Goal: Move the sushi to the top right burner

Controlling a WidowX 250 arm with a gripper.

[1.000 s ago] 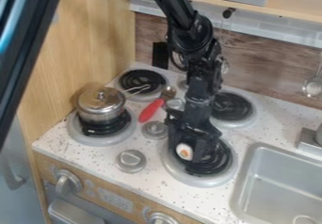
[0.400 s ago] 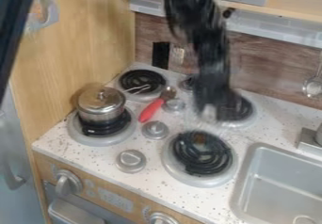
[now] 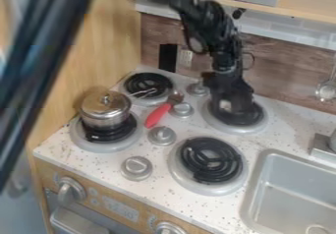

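Sushi (image 3: 226,105), small pale piece, sits gripped in narrowed pincer (image 3: 228,109), over top right burner (image 3: 242,129). Carry looks done; contact with burner unclear. Judged left: 2 steps, settling sushi on burner, then opening pincer to release.

Pot (image 3: 105,106) gleaming silver; coil (image 3: 111,133) under it showing black, ring (image 3: 97,147) showing grey. Spoon (image 3: 158,115) right of pot flashing red handle. Counter (image 3: 154,191) around pot showing white, dark-speckled. Panel (image 3: 56,83) left of pot showing tan woodgrain. Gripper (image 3: 230,108), well right of pot, showing black; sushi (image 3: 226,105) there showing whitish.
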